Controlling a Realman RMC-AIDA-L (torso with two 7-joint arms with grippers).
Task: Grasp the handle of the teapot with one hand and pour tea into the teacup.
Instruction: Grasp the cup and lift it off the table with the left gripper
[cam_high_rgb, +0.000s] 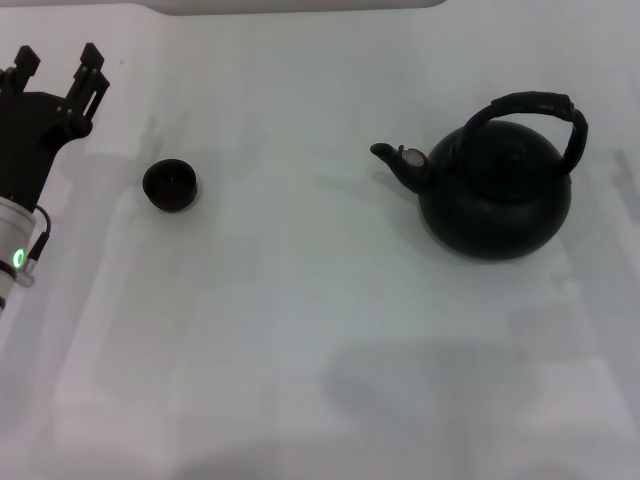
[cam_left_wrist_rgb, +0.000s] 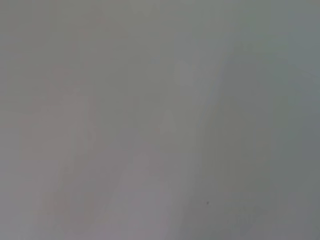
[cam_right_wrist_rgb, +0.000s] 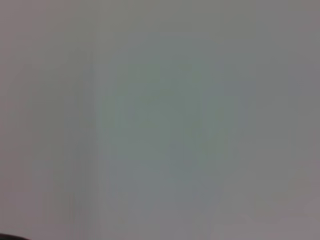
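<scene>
The round matte black teapot (cam_high_rgb: 497, 195) stands upright on the white table at the right, its short spout (cam_high_rgb: 392, 158) aimed left toward the teacup. Its thick ribbed black handle (cam_high_rgb: 535, 110) arches over the top, and nothing holds it. At the left sits the small black teacup (cam_high_rgb: 169, 185), upright; no tea shows in it from here. My left gripper (cam_high_rgb: 58, 68) hovers at the far left edge, left of and slightly behind the teacup, fingers apart and empty. The right gripper is out of view. Both wrist views show only bare white surface.
The white table (cam_high_rgb: 300, 330) spreads wide between cup and pot and toward the front. Its far edge (cam_high_rgb: 300, 8) runs along the top of the head view.
</scene>
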